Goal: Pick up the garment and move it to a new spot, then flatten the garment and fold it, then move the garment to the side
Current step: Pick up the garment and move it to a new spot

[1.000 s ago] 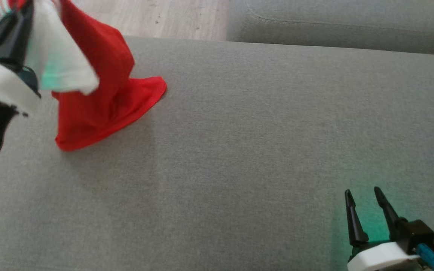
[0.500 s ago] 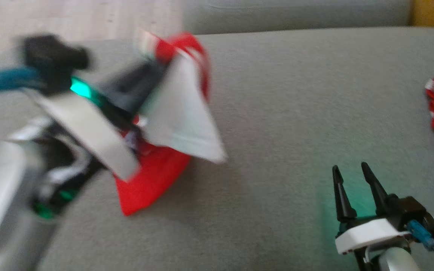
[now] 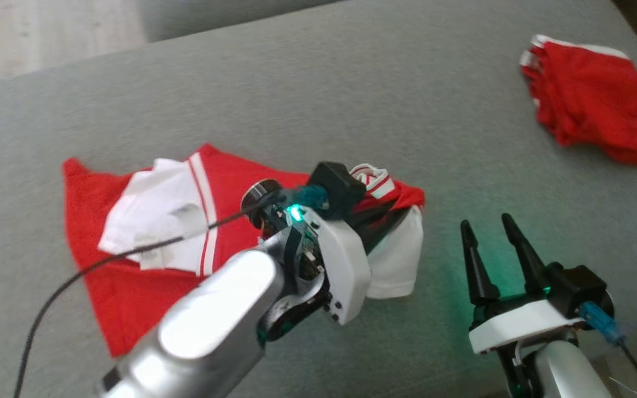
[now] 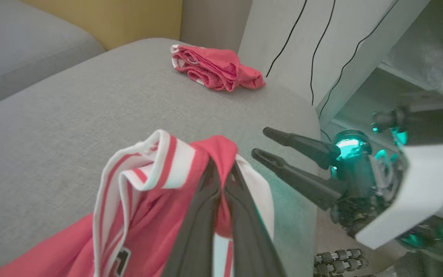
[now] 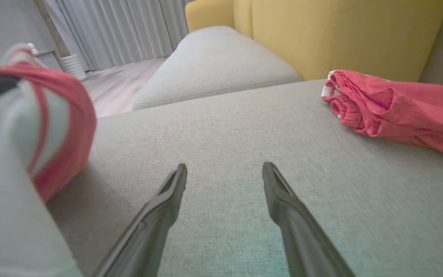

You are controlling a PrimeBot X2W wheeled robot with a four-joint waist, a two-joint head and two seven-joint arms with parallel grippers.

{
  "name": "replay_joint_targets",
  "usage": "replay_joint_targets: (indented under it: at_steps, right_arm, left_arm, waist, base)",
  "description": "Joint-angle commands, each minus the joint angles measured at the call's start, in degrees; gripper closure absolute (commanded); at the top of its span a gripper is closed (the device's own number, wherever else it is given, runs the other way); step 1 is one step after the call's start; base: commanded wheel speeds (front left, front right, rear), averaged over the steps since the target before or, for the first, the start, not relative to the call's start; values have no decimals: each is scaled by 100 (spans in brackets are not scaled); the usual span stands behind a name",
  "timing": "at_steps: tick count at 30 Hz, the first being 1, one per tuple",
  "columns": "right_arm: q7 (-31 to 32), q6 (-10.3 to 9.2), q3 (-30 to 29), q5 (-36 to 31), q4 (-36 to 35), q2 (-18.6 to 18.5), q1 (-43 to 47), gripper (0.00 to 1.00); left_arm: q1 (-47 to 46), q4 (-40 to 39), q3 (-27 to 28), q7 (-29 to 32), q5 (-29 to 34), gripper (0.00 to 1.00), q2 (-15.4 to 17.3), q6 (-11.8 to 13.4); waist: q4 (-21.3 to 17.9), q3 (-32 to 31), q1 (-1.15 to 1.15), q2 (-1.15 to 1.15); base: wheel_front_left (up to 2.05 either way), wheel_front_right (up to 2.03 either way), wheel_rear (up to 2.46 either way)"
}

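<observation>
Left claw (image 4: 222, 173) pinches the red-and-white garment (image 3: 125, 287) on the grey cushion (image 3: 318, 99).

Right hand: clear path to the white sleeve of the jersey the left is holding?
Probably yes. The right hand is open, empty, beside the white sleeve with bare cushion between; the left hand grips the jersey elsewhere.

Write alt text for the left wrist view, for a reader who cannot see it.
The left gripper is shut on a red and white garment over a grey cushion. The right gripper sits open beside it; a second red garment lies farther off.
</observation>
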Motion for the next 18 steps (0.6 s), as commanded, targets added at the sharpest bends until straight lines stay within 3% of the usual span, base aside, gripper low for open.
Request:
replay_joint_targets:
  at_steps: [1,3,4,5,6,7,11,12,13,18]
  right_arm:
    - [-77,-4,168,39,-174,-27,-174,0]
    - [-77,-4,174,56,-166,-27,-178,0]
    - [-77,-4,166,60,-163,-27,-174,0]
    - [-77,-4,159,58,-160,-27,-172,0]
    - [-77,-4,146,49,-155,-27,-169,0]
    - [-77,-4,146,49,-155,-27,-169,0]
    - [-77,-4,38,-35,-135,-27,-110,0]
    - [-77,-4,38,-35,-135,-27,-110,0]
    - [-77,-4,-5,-76,-138,-27,-73,0]
    - [-77,-4,-178,-202,-219,-27,79,0]
  left_arm:
    - [-400,31,154,-201,169,100,-59,13]
    - [-420,466,90,-552,279,100,-288,23]
    - [-446,660,85,-790,361,84,-375,45]
    - [-489,834,52,-1034,469,55,-439,47]
    - [-518,998,19,-1272,557,0,-493,53]
    - [-518,998,19,-1272,557,0,-493,53]
    - [-482,1512,22,-2445,687,0,-669,289]
    - [-482,1512,22,-2445,687,0,-669,289]
    - [-377,1595,51,-2873,684,0,-688,431]
    - [87,1648,200,-3742,791,0,-573,826]
  waist:
    - [-259,148,-1,0]
    - [-325,173,-1,0]
    - [-339,178,-1,0]
    - [-349,184,-1,0]
    - [-349,187,-1,0]
    - [-349,187,-1,0]
    - [-212,69,-1,0]
    - [-212,69,-1,0]
    - [-133,-28,-1,0]
    - [111,-319,-1,0]
  base:
    - [0,0,0]
    - [0,0,0]
    - [0,0,0]
    - [0,0,0]
    - [0,0,0]
    - [0,0,0]
    - [0,0,0]
    - [0,0,0]
    - [0,0,0]
    - [0,0,0]
